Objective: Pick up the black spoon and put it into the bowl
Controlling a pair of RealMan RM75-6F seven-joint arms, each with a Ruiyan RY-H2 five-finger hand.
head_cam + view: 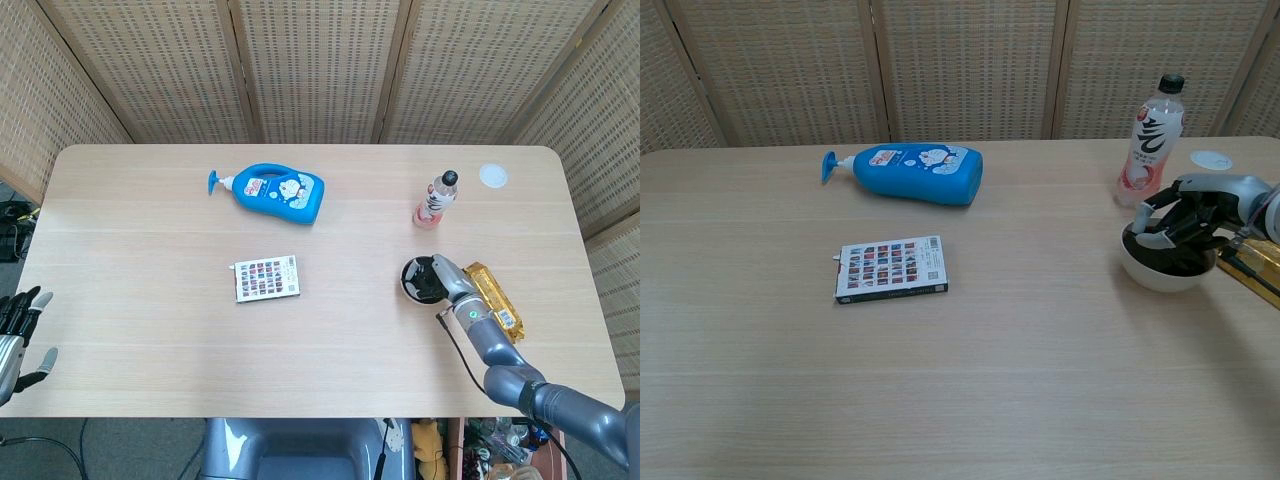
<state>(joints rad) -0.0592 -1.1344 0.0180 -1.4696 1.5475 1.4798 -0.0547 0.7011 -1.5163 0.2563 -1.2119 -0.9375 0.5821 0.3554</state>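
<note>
A bowl (1155,272), white outside and dark inside, stands at the right of the table, also seen from above in the head view (412,283). My right hand (1190,215) hangs low over it with its fingers curled down into the dark inside (450,282). The black spoon is hidden under those fingers and against the dark bowl; I make out no separate part of it. My left hand (18,335) hangs off the table's near left corner, fingers apart and holding nothing.
A pink drink bottle (1151,128) stands just behind the bowl. A yellow packet (497,298) lies right of it, under my forearm. A blue pump bottle (915,172) lies at the back, a small printed box (890,268) mid-table, a white lid (492,176) far right.
</note>
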